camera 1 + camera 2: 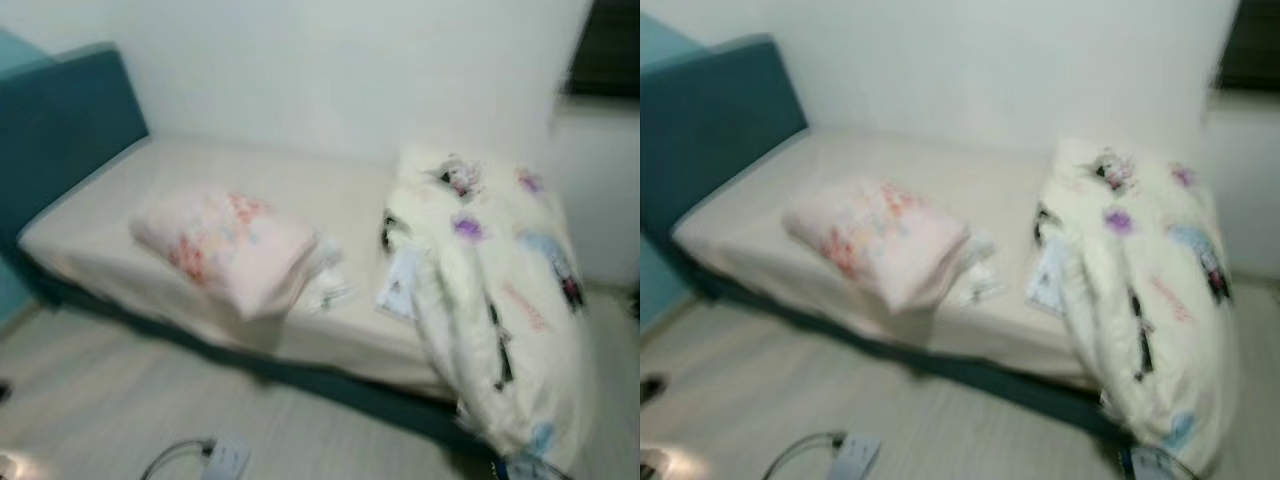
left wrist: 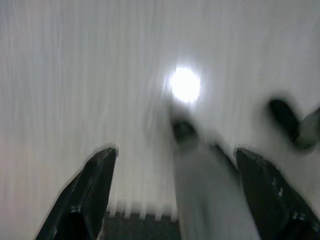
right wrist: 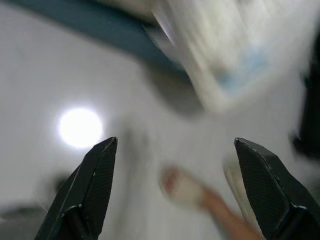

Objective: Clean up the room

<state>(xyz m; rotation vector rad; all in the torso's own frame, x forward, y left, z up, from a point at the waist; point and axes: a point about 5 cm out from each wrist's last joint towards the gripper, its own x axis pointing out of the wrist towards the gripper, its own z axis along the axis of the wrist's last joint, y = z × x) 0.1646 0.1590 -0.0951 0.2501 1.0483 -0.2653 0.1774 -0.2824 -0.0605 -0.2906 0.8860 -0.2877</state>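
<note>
Pink pillow (image 1: pixel 225 245) lying on the bed (image 1: pixel 120 200), white quilt (image 1: pixel 500 300) hanging off (blurred), left gripper (image 2: pixel 175 195) and right gripper (image 3: pixel 175 190) both hanging spread wide, gripping nothing, over pale floor (image 1: pixel 100 400).

Bed with loose bedding before us.
We see a pink floral pillow (image 1: pixel 228 248) lying askew mid-mattress on the bed (image 1: pixel 120 190), and a white printed duvet (image 1: pixel 495 290) bunched at the far end, spilling over its edge.
</note>
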